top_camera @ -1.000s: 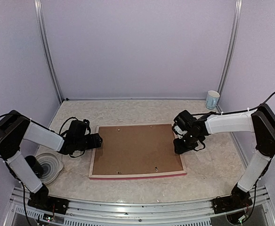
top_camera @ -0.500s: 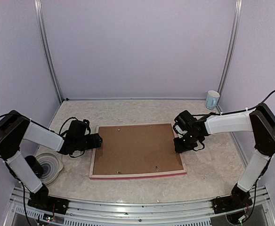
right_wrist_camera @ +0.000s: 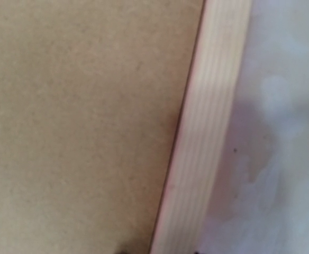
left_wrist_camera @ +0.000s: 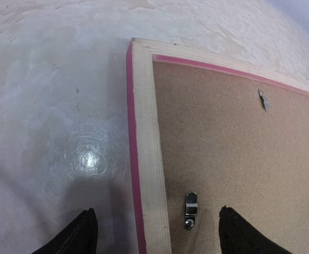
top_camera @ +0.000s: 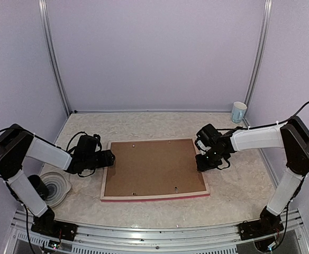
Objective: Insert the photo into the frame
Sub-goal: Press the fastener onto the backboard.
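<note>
Pink-edged frame [top_camera: 154, 197] face-down as before, left jaws wide apart over its rim, right jaws' state unclear.

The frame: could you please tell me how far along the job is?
Done: the frame lies face down, backing board in it; no photo visible. In hand: open left gripper straddles its left rail, right gripper at its right rail. Left: perhaps securing the clips.
</note>
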`<state>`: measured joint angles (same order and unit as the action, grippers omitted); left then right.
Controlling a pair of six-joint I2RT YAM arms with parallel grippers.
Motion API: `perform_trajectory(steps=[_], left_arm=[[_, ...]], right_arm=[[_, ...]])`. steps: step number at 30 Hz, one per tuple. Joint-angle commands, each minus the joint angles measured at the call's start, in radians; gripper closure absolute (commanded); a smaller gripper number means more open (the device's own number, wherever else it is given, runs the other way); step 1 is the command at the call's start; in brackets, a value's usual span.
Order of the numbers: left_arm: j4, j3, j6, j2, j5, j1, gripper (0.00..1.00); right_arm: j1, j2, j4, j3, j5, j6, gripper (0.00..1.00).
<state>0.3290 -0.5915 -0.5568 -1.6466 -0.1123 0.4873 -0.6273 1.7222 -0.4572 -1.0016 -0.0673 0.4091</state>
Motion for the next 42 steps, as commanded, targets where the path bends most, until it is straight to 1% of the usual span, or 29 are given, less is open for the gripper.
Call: perform_trajectory(steps=[1, 8, 12, 16, 19, 24, 28, 37, 42], left_arm=[[-0.006, 0.020, -0.012, 0.017, 0.004, -0.010, 0.22], [0.023, 0.055, -0.018, 0.077, -0.014, -0.019, 0.22], [0.054, 0.091, -0.020, 0.128, -0.024, -0.022, 0.22], [0.070, 0.102, -0.012, 0.155, -0.019, -0.026, 0.22], [0.051, 0.073, -0.001, 0.124, 0.003, -0.027, 0.21], [0.003, 0.027, 0.013, 0.050, 0.000, -0.027, 0.21], [-0.001, 0.017, 0.022, 0.033, -0.002, -0.028, 0.21], [0.011, 0.000, 0.041, 0.005, 0.009, -0.029, 0.22], [-0.001, -0.028, 0.046, -0.037, 0.014, -0.027, 0.22]], right_arm=[[0.009, 0.007, -0.025, 0.022, -0.024, -0.016, 0.72], [0.009, -0.007, -0.040, -0.003, -0.033, -0.022, 0.71], [0.010, -0.015, -0.031, -0.006, -0.027, -0.026, 0.68], [0.010, -0.032, -0.016, -0.008, -0.023, -0.038, 0.60], [0.009, -0.046, -0.003, -0.013, -0.029, -0.054, 0.55], [0.009, -0.056, 0.031, -0.019, -0.053, -0.088, 0.50], [0.009, -0.064, 0.062, -0.019, -0.083, -0.112, 0.49], [0.010, -0.078, 0.111, 0.037, -0.070, -0.128, 0.48], [0.009, -0.079, 0.122, 0.055, -0.063, -0.123, 0.48]])
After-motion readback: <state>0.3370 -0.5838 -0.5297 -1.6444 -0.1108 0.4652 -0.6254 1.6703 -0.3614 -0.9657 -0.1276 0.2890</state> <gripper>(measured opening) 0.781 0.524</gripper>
